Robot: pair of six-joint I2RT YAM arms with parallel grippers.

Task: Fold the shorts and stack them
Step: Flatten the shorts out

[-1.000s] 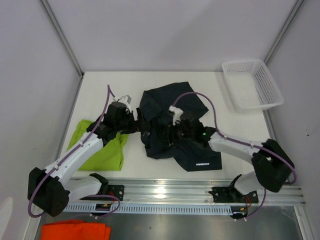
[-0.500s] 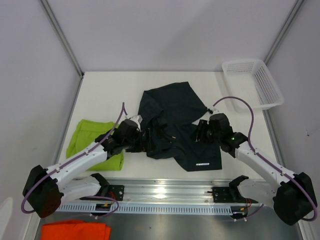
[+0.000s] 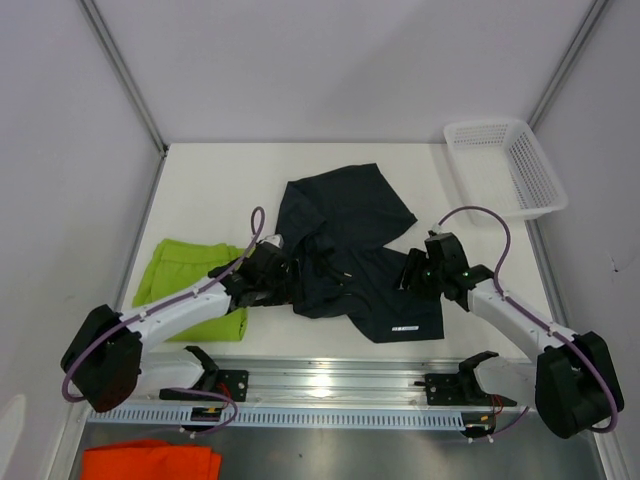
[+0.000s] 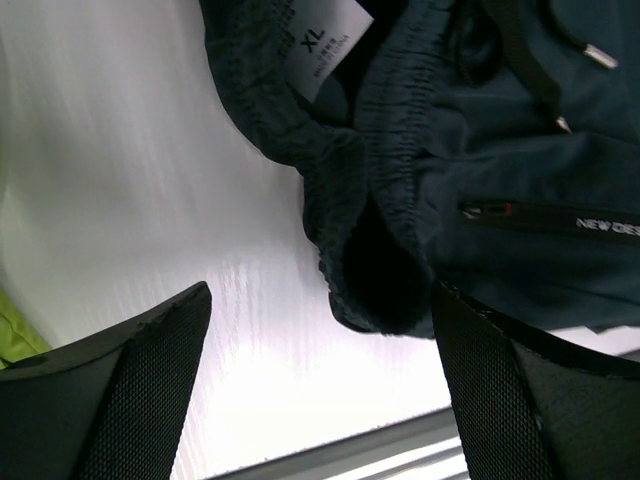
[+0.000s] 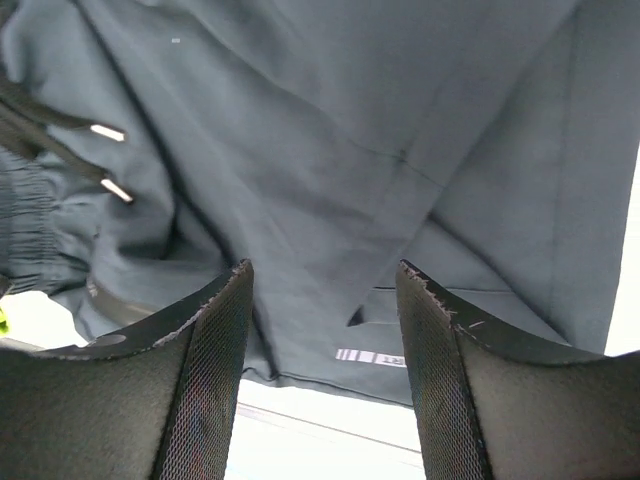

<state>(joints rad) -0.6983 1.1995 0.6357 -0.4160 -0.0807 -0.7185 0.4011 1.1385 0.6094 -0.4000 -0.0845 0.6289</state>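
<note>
The dark navy shorts point(image 3: 345, 240) lie crumpled in the middle of the table, one leg spread toward the back. Their elastic waistband with an XL tag point(image 4: 325, 40) shows in the left wrist view. My left gripper point(image 3: 284, 279) hangs open at their left edge, the waistband's end point(image 4: 375, 285) lying between the fingers point(image 4: 140, 385) without being pinched. My right gripper point(image 3: 408, 272) is open over their right side, and its wrist view shows flat fabric point(image 5: 330, 150) and a small white logo point(image 5: 365, 357) below. The lime green shorts point(image 3: 195, 285) lie folded at the left.
A white plastic basket point(image 3: 505, 165) stands at the back right corner. An orange cloth point(image 3: 150, 462) lies below the table's near edge. The metal rail point(image 3: 330, 385) with both arm bases runs along the front.
My right gripper has drawn back from the middle of the dark shorts to their right side and stands wider. My left gripper has slid toward the front along their left edge.
</note>
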